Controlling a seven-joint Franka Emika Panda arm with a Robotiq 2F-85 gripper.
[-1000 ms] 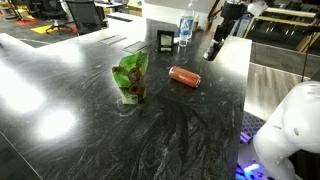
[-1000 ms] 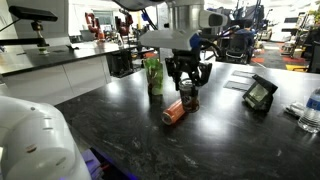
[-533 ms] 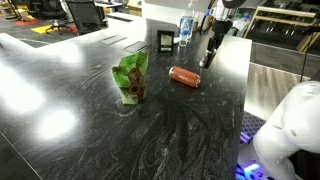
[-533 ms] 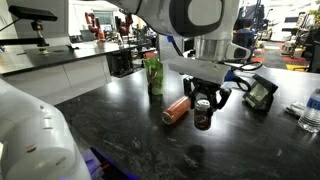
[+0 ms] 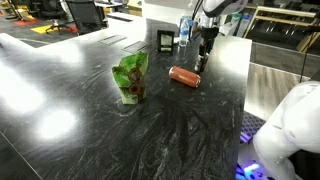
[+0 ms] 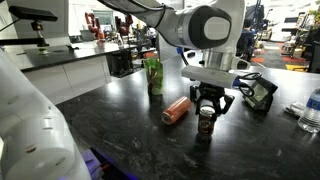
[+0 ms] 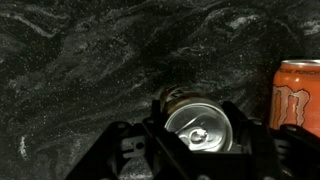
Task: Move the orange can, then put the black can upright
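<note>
My pincer [image 6: 207, 111] grips the black can [image 6: 206, 124], upright just beside the orange can [image 6: 176, 110] lying on the worktop [image 6: 120, 132], so I think only letting go is left.

A pale claw-shaped M mark stands on the orange can [image 7: 297, 97].

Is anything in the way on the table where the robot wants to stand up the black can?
No. The gripper holds the black can upright, and the table under it looks bare. The orange can lies beside it, apart.
</note>
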